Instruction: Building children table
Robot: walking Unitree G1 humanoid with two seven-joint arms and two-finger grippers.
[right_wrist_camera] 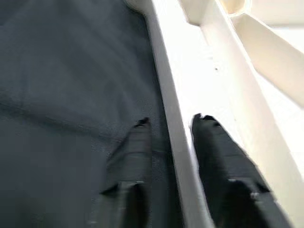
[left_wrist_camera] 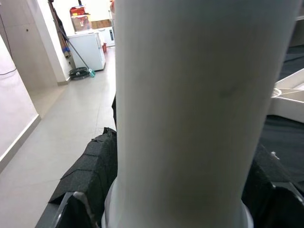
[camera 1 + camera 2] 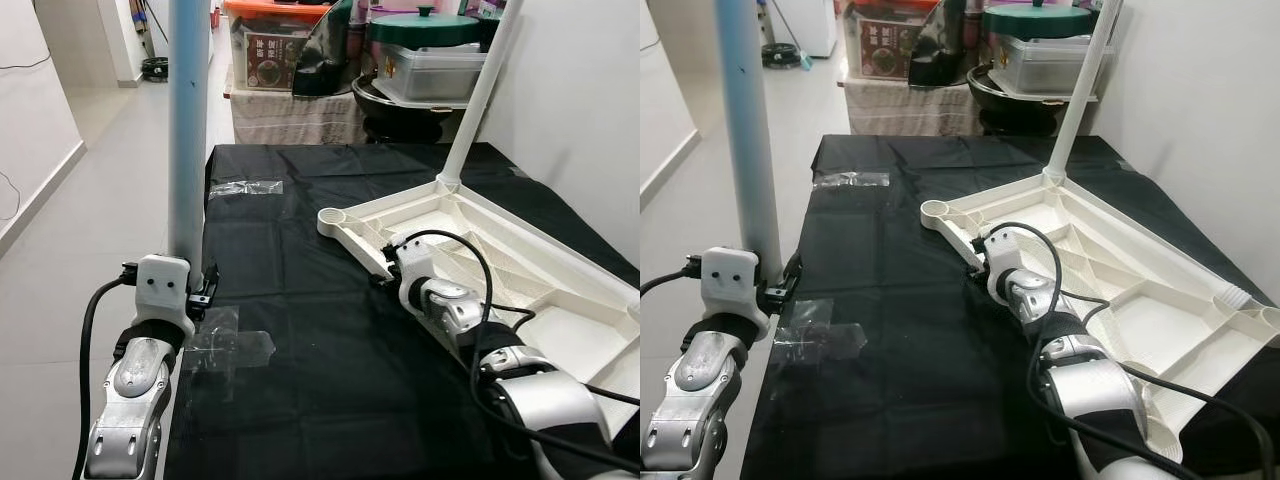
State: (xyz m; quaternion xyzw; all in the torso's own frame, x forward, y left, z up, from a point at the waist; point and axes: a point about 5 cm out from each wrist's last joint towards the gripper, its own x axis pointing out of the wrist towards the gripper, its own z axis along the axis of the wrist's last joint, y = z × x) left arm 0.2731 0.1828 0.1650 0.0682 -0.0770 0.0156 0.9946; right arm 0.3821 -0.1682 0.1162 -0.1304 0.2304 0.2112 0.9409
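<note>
A white children's tabletop (image 3: pixel 520 270) lies upside down on the black-covered table (image 3: pixel 300 400). One white leg (image 3: pixel 480 95) stands in its far corner, and a round socket (image 3: pixel 332 216) at its near left corner is bare. My right gripper (image 3: pixel 385 272) is at the tabletop's near rim. In the right wrist view its fingers (image 1: pixel 135 156) straddle that rim (image 1: pixel 173 137), open around it. At the table's left edge my left gripper (image 3: pixel 197 292) is shut on a pale blue-white leg (image 3: pixel 187 130) and holds it upright. That leg (image 2: pixel 190 109) is seen close up in the left wrist view.
Two patches of clear tape (image 3: pixel 230 345) (image 3: pixel 245 187) stick to the black cloth. Storage bins and pots (image 3: pixel 420 60) crowd the back behind the table. A white wall (image 3: pixel 590 120) runs along the right. Open tiled floor (image 3: pixel 90 200) lies to the left.
</note>
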